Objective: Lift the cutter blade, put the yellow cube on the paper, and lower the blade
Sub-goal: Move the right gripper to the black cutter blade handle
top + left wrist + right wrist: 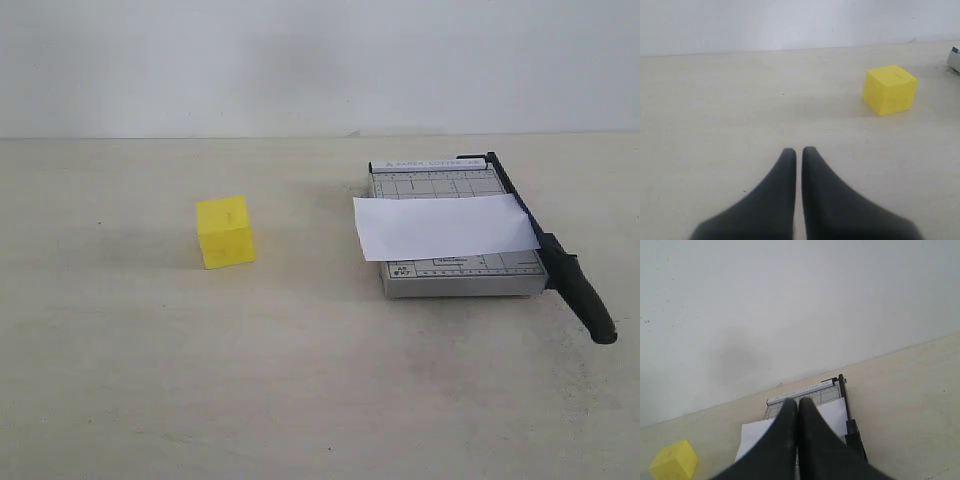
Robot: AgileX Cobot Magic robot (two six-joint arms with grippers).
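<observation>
Cube on the bare table, blade down on the trimmer, both grippers closed and empty.

Exterior view: the yellow cube (225, 232) sits alone on the pale table (300, 390), well apart from the grey trimmer (450, 184) to its right. The paper (443, 227) lies across the trimmer's base, overhanging its left edge. The cutter blade (532, 226) lies lowered along the right edge, its thick handle jutting past the front corner. No gripper shows here. Left wrist view: the left gripper (798, 152) is above the table with its fingers almost together, only a thin slit between them, holding nothing; the cube stands ahead and to one side. Right wrist view: the right gripper (798, 404) is short of the trimmer, fingers pressed together, holding nothing.
</observation>
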